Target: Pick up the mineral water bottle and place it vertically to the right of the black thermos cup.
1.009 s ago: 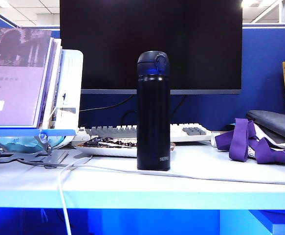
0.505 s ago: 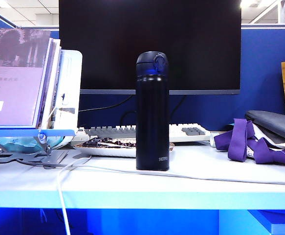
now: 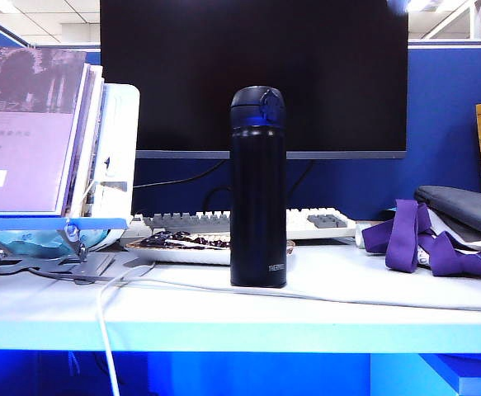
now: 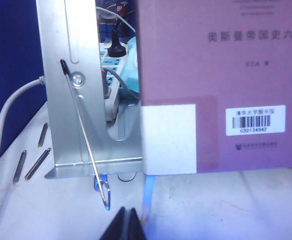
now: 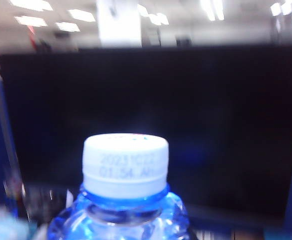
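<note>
The black thermos cup [image 3: 258, 190] stands upright mid-table in the exterior view, in front of the monitor; no gripper or bottle shows there. The mineral water bottle [image 5: 125, 200] fills the right wrist view: white cap [image 5: 125, 162] and bluish neck, upright, sharp against a blurred monitor. My right gripper's fingers are hidden below the bottle's shoulder, and the bottle rides with that hand. In the left wrist view my left gripper [image 4: 127, 225] is shut with nothing in it, low over the white tabletop near the metal book stand [image 4: 80, 100].
A large black monitor [image 3: 253, 74] and a white keyboard [image 3: 223, 221] sit behind the thermos. Books on a stand [image 3: 25, 132] fill the left. A bag with purple straps [image 3: 438, 235] lies at the right. A white cable [image 3: 306, 294] crosses the table's front.
</note>
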Controlling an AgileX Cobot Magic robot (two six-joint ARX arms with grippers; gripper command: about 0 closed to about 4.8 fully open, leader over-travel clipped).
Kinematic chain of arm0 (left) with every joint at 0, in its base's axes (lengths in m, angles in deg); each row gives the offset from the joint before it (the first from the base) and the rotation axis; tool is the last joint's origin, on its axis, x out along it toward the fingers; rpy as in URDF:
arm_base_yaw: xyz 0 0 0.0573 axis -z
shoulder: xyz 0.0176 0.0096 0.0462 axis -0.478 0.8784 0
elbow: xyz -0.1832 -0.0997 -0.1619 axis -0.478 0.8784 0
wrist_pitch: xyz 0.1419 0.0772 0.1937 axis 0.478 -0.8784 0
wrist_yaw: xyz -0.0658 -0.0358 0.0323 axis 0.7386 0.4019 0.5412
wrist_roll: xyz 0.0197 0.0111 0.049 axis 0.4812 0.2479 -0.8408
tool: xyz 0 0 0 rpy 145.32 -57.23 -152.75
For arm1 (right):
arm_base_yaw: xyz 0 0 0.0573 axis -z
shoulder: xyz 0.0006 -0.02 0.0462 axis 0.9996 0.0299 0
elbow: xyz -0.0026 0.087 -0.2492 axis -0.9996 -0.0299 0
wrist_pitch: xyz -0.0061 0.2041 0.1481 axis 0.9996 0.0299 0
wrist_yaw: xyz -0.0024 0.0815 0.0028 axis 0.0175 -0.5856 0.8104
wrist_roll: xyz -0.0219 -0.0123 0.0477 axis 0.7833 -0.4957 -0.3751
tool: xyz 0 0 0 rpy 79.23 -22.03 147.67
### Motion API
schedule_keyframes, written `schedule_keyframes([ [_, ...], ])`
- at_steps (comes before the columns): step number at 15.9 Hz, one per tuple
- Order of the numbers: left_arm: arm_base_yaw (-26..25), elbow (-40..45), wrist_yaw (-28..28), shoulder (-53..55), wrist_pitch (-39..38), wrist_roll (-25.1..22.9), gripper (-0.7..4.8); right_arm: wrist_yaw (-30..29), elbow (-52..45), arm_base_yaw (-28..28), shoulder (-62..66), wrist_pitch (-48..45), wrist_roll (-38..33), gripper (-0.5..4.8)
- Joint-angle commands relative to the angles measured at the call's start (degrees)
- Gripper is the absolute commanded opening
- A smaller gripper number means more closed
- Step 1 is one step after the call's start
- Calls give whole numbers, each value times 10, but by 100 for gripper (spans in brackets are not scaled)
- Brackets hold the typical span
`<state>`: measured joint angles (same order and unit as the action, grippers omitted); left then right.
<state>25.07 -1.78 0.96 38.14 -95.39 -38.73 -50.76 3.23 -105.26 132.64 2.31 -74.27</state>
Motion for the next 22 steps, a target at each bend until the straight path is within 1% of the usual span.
schedule_keyframes([
  [1, 0, 0, 0, -1, -7, 0, -3, 56, -66, -12, -6, -86, 0, 144],
  [4, 0, 0, 0, -1, -7, 0, -3, 84, -103, -19, -6, -100, -2, 143],
  [7, 0, 0, -1, -1, -7, 0, -3, 87, -116, -28, 27, -113, -2, 143],
  [9, -1, 0, -1, -1, -7, 0, -3, 97, -160, -33, 59, -192, -2, 142],
  [11, 0, 0, -1, -1, -7, 0, -3, 97, -184, -34, 86, -235, -2, 133],
  [13, 0, 0, 0, -1, -7, 0, -3, 99, -207, -44, 118, -294, 14, 124],
  [15, 0, 0, 0, -1, -7, 0, -3, 98, -210, -50, 156, -310, 15, 124],
  [17, 0, 0, 0, -1, -7, 0, -3, 99, -210, -71, 213, -346, 13, 124],
  [20, 0, 0, 0, -1, -7, 0, -3, 139, -211, -97, 269, -376, 27, 124],
  [22, 0, 0, 0, -1, -7, 0, -3, 157, -211, -104, 291, -397, 39, 124],
])
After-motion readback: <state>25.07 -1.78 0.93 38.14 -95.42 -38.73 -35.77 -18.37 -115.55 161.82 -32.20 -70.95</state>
